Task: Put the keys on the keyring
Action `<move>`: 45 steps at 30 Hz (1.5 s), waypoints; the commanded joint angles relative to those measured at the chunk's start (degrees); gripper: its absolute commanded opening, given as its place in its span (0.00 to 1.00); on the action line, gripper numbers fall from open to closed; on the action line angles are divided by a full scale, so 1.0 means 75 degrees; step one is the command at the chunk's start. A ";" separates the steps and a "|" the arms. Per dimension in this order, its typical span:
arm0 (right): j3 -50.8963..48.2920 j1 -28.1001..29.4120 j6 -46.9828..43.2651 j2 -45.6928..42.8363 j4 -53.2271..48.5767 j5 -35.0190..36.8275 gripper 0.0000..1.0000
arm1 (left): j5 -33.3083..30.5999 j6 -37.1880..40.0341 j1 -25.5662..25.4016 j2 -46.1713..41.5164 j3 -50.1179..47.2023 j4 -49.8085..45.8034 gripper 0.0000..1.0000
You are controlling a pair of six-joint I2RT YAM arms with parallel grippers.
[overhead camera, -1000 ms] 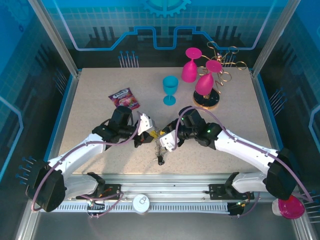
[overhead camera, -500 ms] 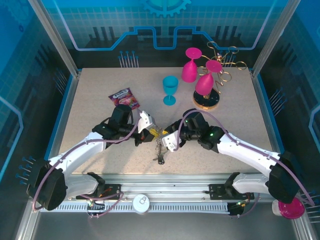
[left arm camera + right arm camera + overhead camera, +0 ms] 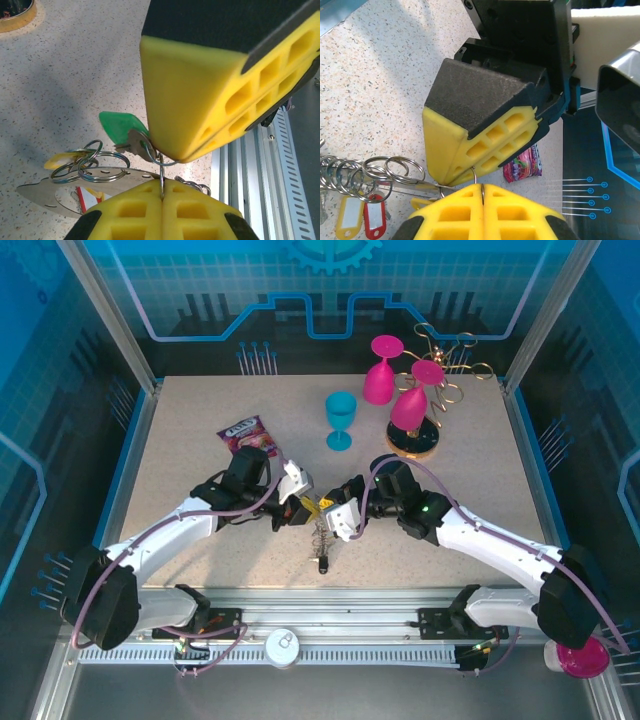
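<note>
Over the table's near middle, my left gripper and right gripper meet tip to tip. Both are shut on the thin wire of the keyring. In the left wrist view my left gripper pinches that wire, which runs up under the right gripper's yellow fingers. A green-headed key hangs on it beside several split rings. In the right wrist view my right gripper pinches the keyring against the left fingers. Yellow and red keys dangle lower left. The bunch hangs to the table.
A snack packet lies behind the left arm. A teal goblet stands at centre back. Two pink goblets hang on the gold wire rack at back right. The metal rail runs along the near edge.
Both grippers, still pinched together, have stayed nearly in place, the right one rising slightly. The dangling key bunch still hangs from them.
</note>
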 commanded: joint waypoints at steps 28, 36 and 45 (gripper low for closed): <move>-0.0266 0.0526 -0.1793 0.0145 -0.0801 0.1184 0.00 | 0.0331 -0.0638 0.0226 0.0137 0.0291 0.0417 0.00; -0.0516 0.0691 -0.2194 0.0216 -0.0602 0.1658 0.00 | 0.0315 -0.0894 0.0305 0.0120 0.0262 0.0633 0.00; -0.0618 0.0759 -0.1998 0.0174 -0.0126 0.1685 0.00 | 0.0159 -0.1022 0.0317 0.0141 0.0197 0.0820 0.00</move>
